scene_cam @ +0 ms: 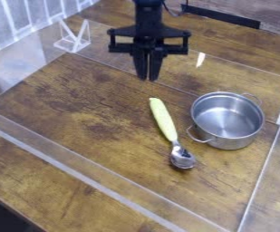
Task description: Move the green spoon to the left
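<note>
The green spoon (164, 119) lies flat on the wooden table, its yellow-green handle pointing away and its silver bowl (183, 158) nearest the camera. My gripper (149, 76) hangs above the table behind the handle's far end, clear of the spoon. Its two dark fingers point down and stand a little apart, with nothing between them.
A round steel pot (226, 118) stands just right of the spoon, its handle close to the spoon's bowl. A thin white streak of reflected light shows at the back right. A clear plastic stand (72, 36) sits at the back left. A low transparent wall (57, 154) borders the work area.
</note>
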`<state>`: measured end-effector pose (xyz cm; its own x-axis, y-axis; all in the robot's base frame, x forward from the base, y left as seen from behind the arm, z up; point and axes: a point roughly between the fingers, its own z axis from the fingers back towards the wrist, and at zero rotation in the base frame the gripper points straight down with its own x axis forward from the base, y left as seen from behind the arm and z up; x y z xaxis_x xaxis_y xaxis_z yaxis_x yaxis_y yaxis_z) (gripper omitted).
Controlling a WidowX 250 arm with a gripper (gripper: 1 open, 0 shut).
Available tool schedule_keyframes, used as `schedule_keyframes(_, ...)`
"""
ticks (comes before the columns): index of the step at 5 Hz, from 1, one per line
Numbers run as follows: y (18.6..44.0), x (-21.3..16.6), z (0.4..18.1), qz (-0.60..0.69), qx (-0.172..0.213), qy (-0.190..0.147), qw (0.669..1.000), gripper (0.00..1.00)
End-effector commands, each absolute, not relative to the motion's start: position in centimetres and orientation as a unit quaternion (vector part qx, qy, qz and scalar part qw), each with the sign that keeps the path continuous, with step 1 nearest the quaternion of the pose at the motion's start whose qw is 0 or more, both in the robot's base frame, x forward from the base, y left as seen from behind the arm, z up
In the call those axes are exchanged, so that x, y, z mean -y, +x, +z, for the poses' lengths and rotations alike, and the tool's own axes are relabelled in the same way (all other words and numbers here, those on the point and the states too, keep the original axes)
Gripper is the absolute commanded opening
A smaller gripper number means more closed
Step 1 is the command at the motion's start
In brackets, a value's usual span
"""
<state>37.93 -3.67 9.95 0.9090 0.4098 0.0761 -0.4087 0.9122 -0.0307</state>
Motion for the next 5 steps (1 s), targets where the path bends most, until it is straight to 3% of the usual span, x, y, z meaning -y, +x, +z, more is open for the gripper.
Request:
schedule_keyframes(1,37.7,6.7,11.9,0.234,0.084,-0.02,0.968,1.0)
schedule_keyframes(3,39.1,7.0,10.6,0.324,0.075,-0.013,0.943,1.0)
schedule_keyframes(5,39.5,6.3,9.7,0.34,0.063,-0.005,0.938,1.0)
